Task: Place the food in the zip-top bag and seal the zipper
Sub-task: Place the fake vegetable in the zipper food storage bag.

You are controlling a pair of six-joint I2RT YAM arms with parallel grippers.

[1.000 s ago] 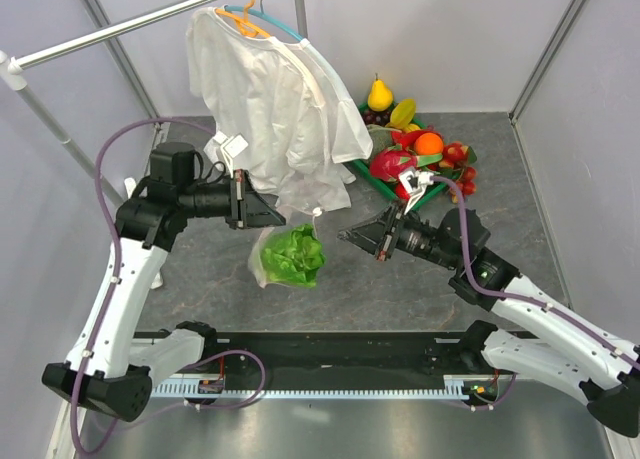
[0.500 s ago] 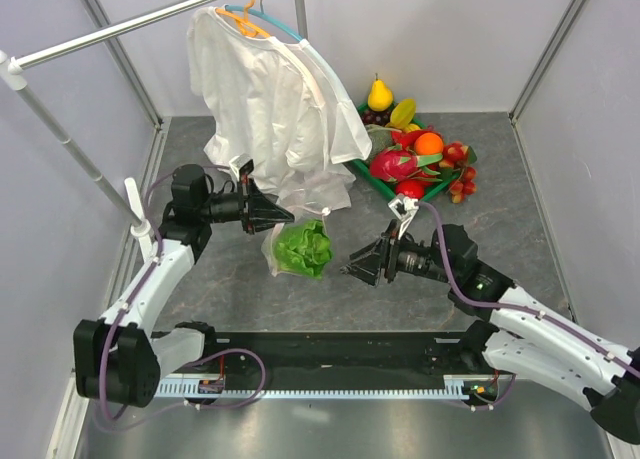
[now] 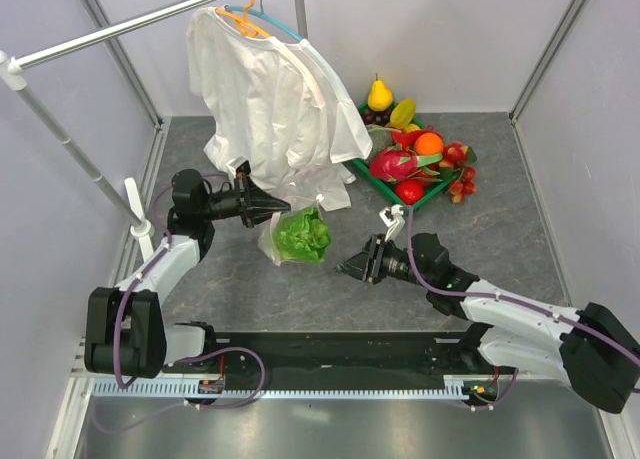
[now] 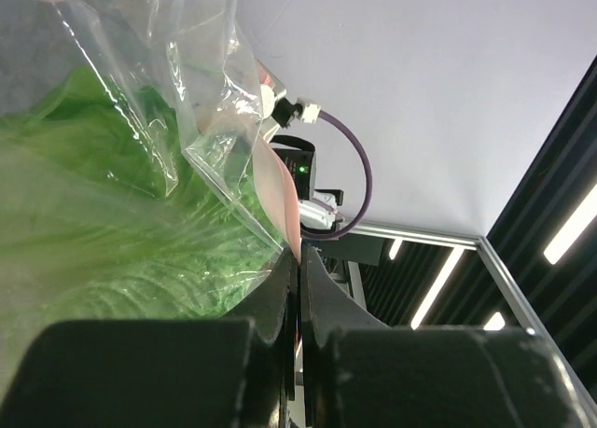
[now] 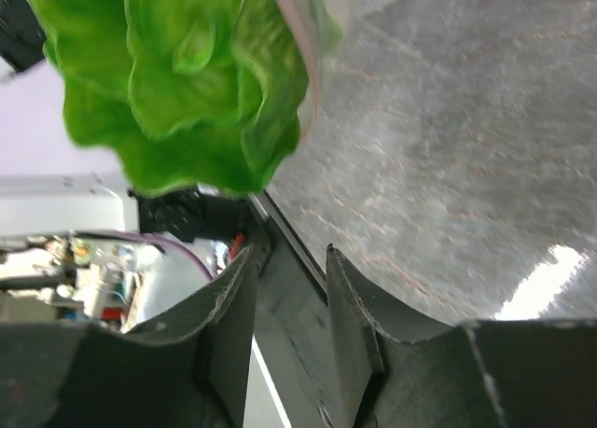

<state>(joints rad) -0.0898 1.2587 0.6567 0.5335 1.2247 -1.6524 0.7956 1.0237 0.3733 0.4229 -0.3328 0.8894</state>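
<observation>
So far only the lettuce is in the zip-top bag, clamped by the left gripper; right gripper jaws apart, empty; remaining food and zipper wait

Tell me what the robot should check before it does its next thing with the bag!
1. Left gripper shut on the bag: ok, it pinches the pink strip.
2. Lettuce inside the bag: ok.
3. Right gripper open and empty, ready to work: ok.
4. Right gripper close to the bag: ok, it points at the bag from the side without touching it.
5. Pink strip zipped all the way across: cannot tell.
6. Other food, like the orange, in the bag: not ok, it lies outside, in the pile at the back.
</observation>
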